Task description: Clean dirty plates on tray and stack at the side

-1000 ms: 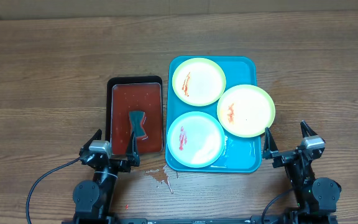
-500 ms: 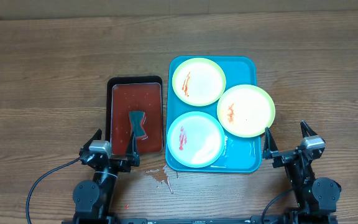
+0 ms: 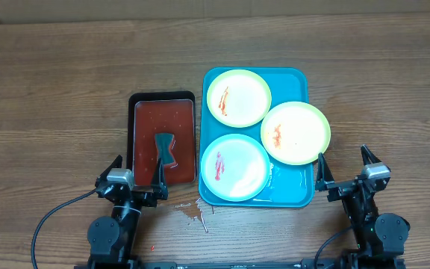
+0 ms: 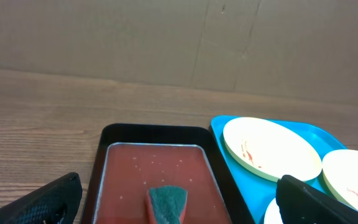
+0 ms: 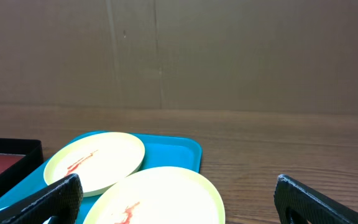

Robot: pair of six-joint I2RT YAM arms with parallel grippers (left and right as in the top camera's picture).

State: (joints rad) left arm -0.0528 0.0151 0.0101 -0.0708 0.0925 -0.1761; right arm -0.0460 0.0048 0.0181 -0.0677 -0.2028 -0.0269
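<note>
- Your left gripper sat at the near edge of the wooden table, fingers spread wide with nothing between them, just short of the black tray
- Your right gripper was spread apart and empty too, beside the near right corner of the blue tray
- The blue tray lay right of centre, close against the black tray's right side; you could not tell from above whether the two touched
- Three plates lay flat on it: the far plate, green-rimmed; the right plate, also green-rimmed and hanging over the tray's right rim; and the near plate, blue-rimmed, at the near left
- Each plate carried a red smear
- The black tray held red liquid, with a sponge lying in it
- A reddish-brown spill marked the bare wood near the blue tray's near left corner
- The tabletop was brown, with its grain running left to right
- Behind the table stood a plain cardboard wall with vertical seams
</note>
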